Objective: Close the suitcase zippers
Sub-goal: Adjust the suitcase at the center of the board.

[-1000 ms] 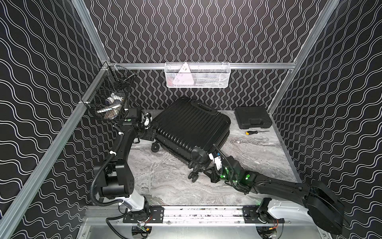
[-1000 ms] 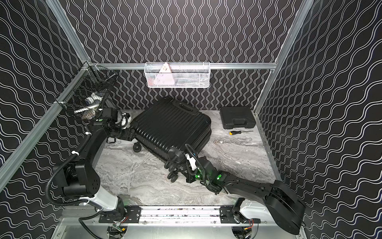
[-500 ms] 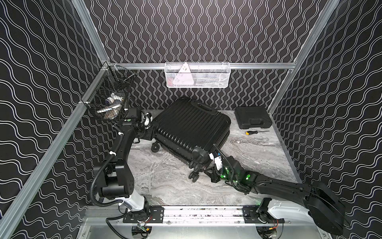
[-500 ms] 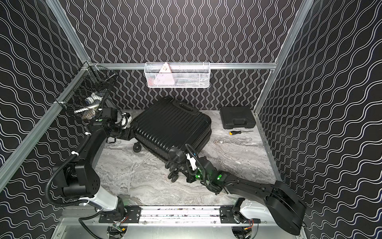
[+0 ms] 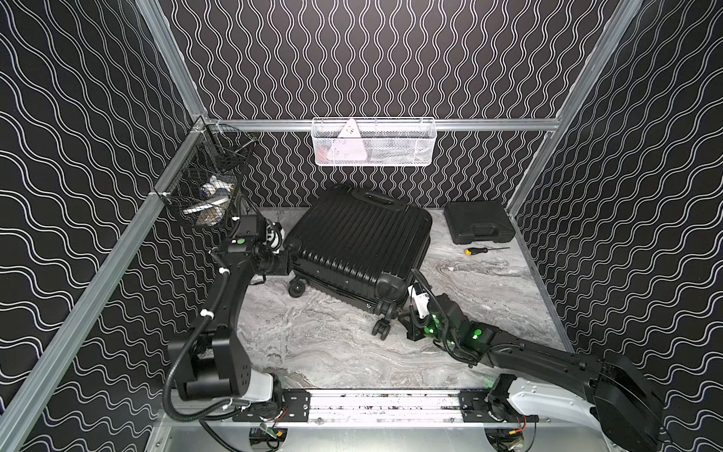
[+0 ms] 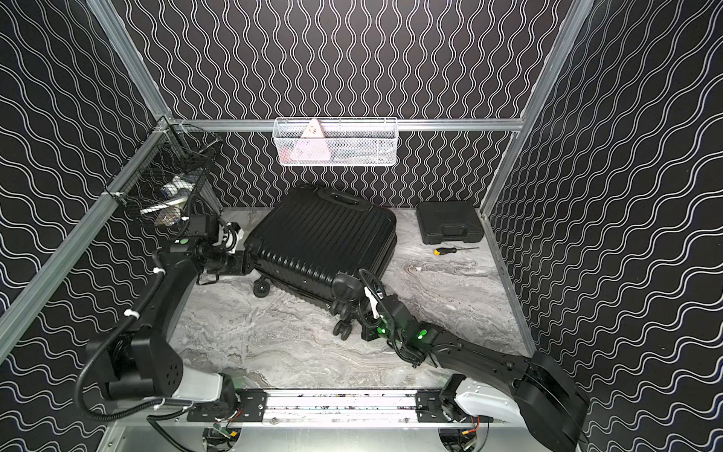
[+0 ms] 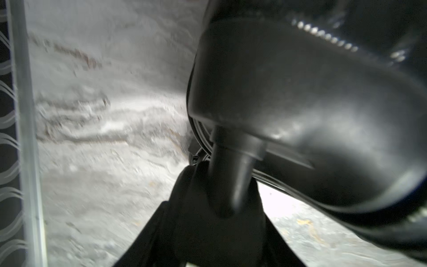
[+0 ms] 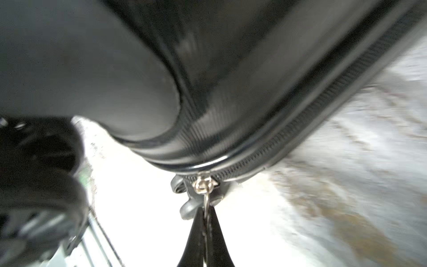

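The suitcase (image 5: pixel 360 238) shell is ribbed hard plastic with a soft sheen. Its zipper track (image 8: pixel 245 164) is black and finely toothed, with a shiny metal zipper pull (image 8: pixel 204 185). The table (image 5: pixel 313 340) looks like smooth grey veined stone.

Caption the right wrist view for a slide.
Right gripper pinches the zipper pull at the suitcase corner seam.

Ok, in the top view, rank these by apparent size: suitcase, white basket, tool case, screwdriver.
Largest to smallest: suitcase, white basket, tool case, screwdriver. The basket hangs higher, nearer the camera, so its true rank is unsure.
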You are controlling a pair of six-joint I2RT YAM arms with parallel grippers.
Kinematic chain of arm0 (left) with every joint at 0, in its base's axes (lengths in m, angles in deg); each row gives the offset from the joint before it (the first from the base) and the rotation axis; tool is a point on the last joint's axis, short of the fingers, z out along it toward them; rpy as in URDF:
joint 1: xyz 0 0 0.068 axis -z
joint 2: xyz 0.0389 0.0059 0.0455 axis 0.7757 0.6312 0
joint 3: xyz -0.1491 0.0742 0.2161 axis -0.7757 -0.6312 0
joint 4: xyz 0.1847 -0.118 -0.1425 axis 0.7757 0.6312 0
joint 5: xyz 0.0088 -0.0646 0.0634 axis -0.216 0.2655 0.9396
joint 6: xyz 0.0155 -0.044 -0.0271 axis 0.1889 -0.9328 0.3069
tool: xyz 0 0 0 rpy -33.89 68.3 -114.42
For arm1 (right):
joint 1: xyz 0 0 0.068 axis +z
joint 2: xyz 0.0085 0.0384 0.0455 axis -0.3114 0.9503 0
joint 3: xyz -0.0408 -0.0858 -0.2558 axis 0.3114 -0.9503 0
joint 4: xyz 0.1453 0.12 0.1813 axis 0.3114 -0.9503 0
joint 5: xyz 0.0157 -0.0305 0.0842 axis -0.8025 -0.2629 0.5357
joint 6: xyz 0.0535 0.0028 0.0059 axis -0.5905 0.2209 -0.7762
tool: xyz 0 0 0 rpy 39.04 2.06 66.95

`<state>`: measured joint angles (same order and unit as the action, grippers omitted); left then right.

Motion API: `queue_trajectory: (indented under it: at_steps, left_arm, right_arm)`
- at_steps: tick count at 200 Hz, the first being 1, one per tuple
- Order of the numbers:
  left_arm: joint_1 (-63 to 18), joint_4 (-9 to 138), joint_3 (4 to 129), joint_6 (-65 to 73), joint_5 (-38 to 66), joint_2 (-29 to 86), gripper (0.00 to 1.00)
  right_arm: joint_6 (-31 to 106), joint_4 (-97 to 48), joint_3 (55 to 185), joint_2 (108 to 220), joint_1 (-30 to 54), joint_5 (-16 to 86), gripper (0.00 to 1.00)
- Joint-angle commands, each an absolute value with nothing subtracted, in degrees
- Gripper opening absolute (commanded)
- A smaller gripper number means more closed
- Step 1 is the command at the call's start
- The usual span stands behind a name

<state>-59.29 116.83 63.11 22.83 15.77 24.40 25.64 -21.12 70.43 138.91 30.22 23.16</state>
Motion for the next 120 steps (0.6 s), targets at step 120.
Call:
queue_trajectory:
  at_steps: [120]
  left_arm:
    - [-56.5, 99.5, 44.3, -9.8, 13.4, 1.3, 0.33]
  right_arm:
    - [23.9, -19.9, 66.3, 134.0, 26.6, 37.3, 0.00]
